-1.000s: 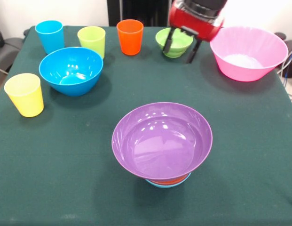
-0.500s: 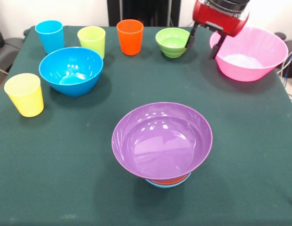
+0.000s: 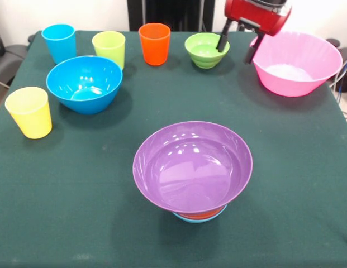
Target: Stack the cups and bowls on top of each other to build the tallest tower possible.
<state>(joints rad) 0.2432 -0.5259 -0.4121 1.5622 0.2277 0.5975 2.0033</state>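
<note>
Now, front view only.
Surface: a table under a dark green cloth is filling the frame; the cloth is lying flat and matte.
Room: a pale wall is showing along the top edge, with a dark panel standing behind the far edge; grey shapes are showing at the left and right margins, too cut off to identify.
Gripper: the gripper is hanging from a red housing at the top right, its two dark fingers spread wide with nothing between them. It is sitting over the cloth between the green bowl and the pink bowl; one finger is overlapping the green bowl's rim, the other the pink bowl's rim, and contact cannot be told.
Tower: the purple bowl is sitting wide and upright near the table's middle, nested on an orange bowl and a light-blue bowl of which only slivers are peeking out below.
Loose bowls: the deep blue bowl is standing at the left, well apart from the tower.
Cups: the blue cup, lime cup and orange cup are lining up along the far edge; the yellow cup is standing alone by the left edge.
Materials: everything is glossy moulded plastic, catching white glints; bowls are round and flaring, cups tapered and handleless, the pink bowl faintly ribbed.
</note>
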